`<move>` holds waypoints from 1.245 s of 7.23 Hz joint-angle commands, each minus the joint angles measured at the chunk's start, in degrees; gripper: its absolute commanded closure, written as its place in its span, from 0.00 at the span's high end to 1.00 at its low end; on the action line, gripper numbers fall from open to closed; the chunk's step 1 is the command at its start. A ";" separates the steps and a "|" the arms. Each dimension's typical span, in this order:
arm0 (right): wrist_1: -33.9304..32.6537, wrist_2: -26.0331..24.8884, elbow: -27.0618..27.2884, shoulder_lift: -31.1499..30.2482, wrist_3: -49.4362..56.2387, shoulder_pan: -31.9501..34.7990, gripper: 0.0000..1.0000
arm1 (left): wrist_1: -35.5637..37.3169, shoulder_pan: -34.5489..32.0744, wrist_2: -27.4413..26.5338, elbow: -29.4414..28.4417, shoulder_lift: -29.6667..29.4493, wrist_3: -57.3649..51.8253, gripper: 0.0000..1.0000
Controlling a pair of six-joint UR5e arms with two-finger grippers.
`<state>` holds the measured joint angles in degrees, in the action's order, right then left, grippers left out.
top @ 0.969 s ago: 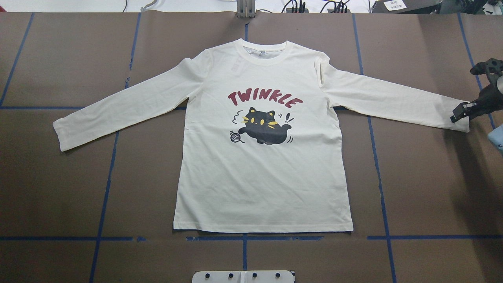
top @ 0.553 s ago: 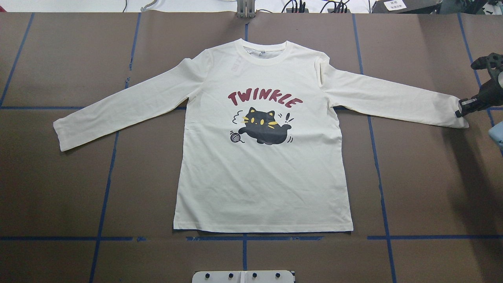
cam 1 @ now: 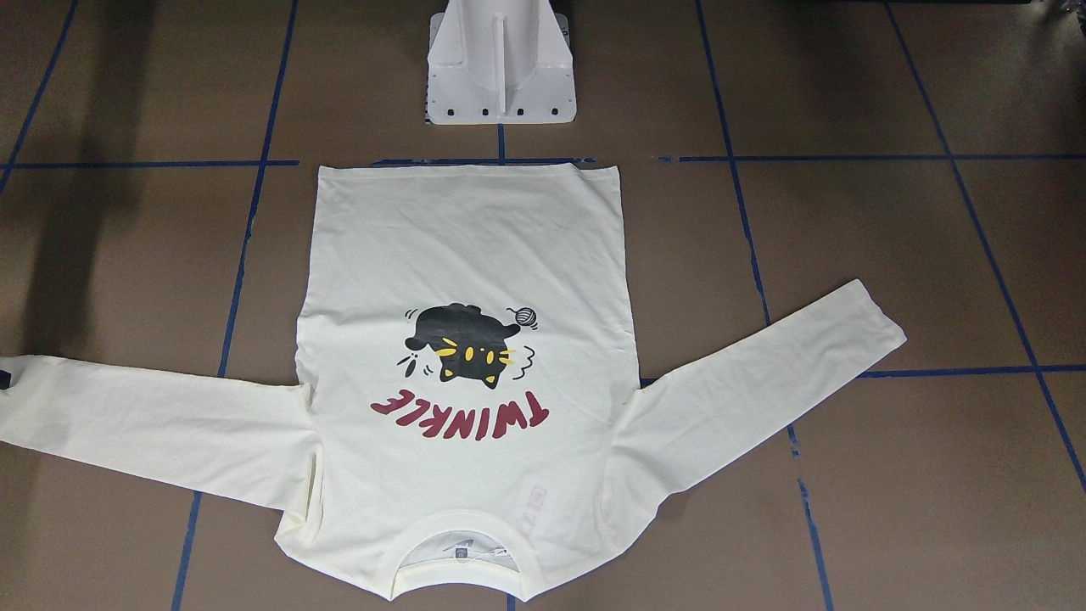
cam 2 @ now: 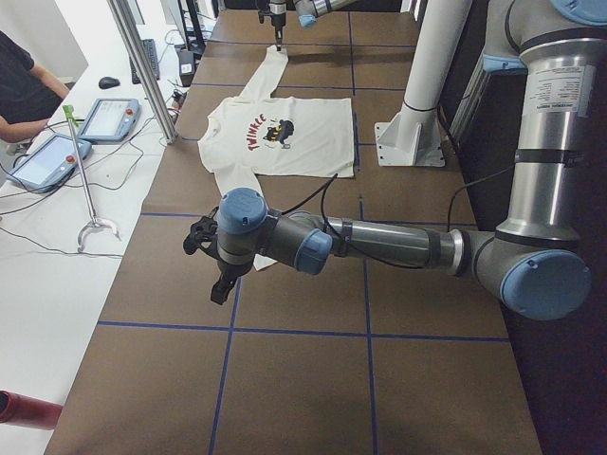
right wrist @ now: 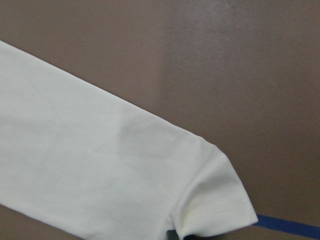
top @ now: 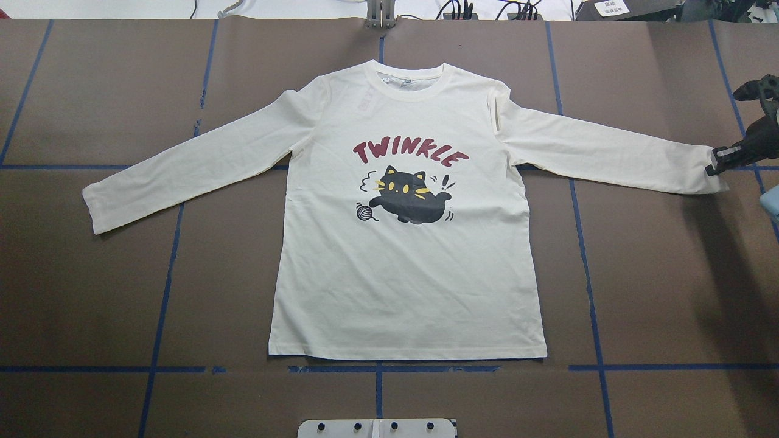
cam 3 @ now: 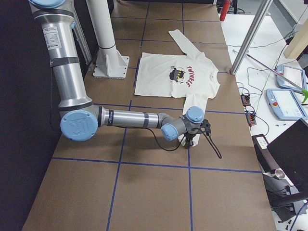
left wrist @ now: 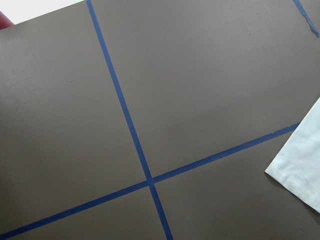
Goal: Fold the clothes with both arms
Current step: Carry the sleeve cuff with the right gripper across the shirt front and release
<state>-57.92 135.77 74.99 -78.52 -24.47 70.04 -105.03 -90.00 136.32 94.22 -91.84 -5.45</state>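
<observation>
Since a second ago the right gripper (top: 718, 162) has slid a little toward the far right, and the cuff (top: 706, 181) of the right sleeve (top: 608, 155) has gone with it, so that sleeve now lies slightly straighter. The rest of the T-shirt (top: 401, 274) has not shifted.

We see the shirt spread flat, print up, in the middle of the table (top: 657, 274), collar toward the far edge. Its hem (top: 408, 356) runs along a near tape line (top: 79, 368), just ahead of the white pedestal base (cam 1: 501, 76). Both sleeves reach out sideways and slant nearward.

The right gripper sits at the middle of the right cuff's end, its fingers closed narrowly on the fabric edge. The cuff's near corner droops from the lifted cuff.

The left gripper (cam 2: 218, 289) shows only in the side view, hanging above bare table just beyond the end of the left sleeve (top: 182, 170), not touching it. Whether it is wide or narrow we cannot tell. Its wrist camera catches one corner of that cuff (left wrist: 300, 162) at the frame's right.

Brown table lies open left, right and near of the shirt.
</observation>
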 commanded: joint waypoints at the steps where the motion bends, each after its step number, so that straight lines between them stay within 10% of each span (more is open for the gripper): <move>1: 0.35 3.27 6.28 4.84 -14.91 -1.48 0.00 | 0.00 0.00 0.00 0.00 0.00 0.00 1.00; 6: 0.87 3.01 10.35 29.87 -40.09 -15.44 0.00 | 0.09 0.00 -0.09 -0.88 -0.09 0.00 1.00; 9: 14.66 -3.97 11.23 30.27 -47.95 -25.00 0.00 | 0.09 0.00 -0.18 -0.97 -0.18 0.00 1.00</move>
<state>-46.88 136.26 86.03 -48.41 -70.68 49.73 -104.95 -90.00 136.17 93.28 -92.01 -5.45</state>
